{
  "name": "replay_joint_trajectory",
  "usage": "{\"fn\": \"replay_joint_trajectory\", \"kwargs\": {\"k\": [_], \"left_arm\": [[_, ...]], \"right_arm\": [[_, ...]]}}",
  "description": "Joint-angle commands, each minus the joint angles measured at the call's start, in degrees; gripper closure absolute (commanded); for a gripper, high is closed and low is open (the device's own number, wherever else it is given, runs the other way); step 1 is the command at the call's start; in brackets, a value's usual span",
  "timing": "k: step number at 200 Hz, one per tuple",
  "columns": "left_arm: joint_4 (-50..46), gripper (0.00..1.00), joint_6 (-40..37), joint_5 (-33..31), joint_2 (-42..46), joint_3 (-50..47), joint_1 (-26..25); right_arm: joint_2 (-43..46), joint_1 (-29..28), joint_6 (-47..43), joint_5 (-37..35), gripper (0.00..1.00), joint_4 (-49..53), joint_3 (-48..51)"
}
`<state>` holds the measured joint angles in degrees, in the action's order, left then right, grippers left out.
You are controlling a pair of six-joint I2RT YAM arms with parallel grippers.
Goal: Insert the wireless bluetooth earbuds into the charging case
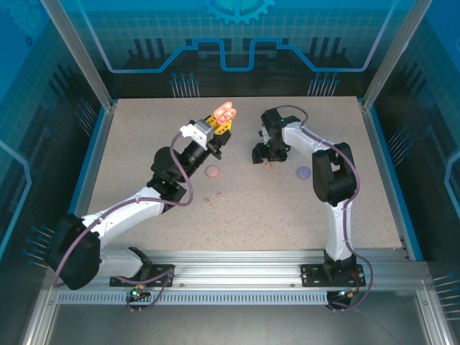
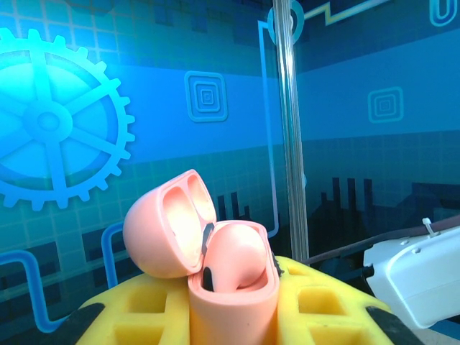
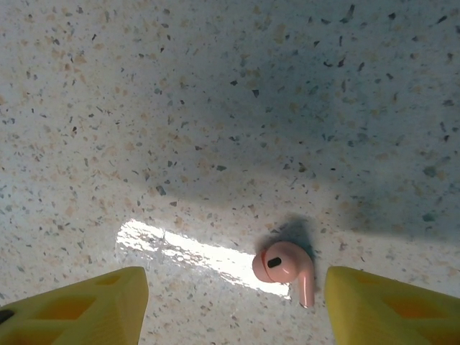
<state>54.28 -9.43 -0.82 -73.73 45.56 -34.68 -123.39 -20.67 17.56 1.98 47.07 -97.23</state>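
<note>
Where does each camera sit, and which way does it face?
Top external: above and behind the bases, looking down at the speckled table; left arm and right arm show.
Left wrist: faces out toward the blue gear-printed wall; left gripper shut on an open coral-orange plastic charging case.
Right wrist: looks straight down at the table; open right gripper straddles a coral-pink stemmed plastic earbud.
Shared: top and left wrist, the case; top and right wrist, the earbud.

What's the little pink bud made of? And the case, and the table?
The bud looks like smooth plastic, with a slight shine on its rounded head. The case is likely the same plastic, with a softer satin sheen. The table has a speckled, stone-like top, maybe laminate; it mirrors a bright streak of light.
</note>
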Motion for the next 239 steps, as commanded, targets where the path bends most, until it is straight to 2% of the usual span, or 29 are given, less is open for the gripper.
{"fn": "replay_joint_trajectory", "kwargs": {"k": [1,142,174,205,239], "left_arm": [[1.44,1.00,-1.00,-0.85,1.31,-0.27,-0.36],[1.71,1.00,-0.93,-0.94,1.58,-0.42,-0.33],[1.79,1.00,-0.68,-0.85,1.49,-0.40,-0.38],[2.00,1.00,-0.68,-0.94,1.31,-0.41,-0.37],[2.74,1.00,-0.54,-1.03,0.83,-0.57,-0.38]], "right_arm": [[-1.16,-0.49,1.98,1.67,0.33,-1.39,2.33],[4.24,-4.53,4.28,-0.01,0.34,-1.71,6.00],[4.27,-4.84,5.47,-5.18,0.33,1.26,3.40],[2.14,-4.74,10.39,-12.19,0.33,5.59,-0.11],[-0.95,-4.89,16.84,-12.62,0.34,6.70,-2.68]]}}
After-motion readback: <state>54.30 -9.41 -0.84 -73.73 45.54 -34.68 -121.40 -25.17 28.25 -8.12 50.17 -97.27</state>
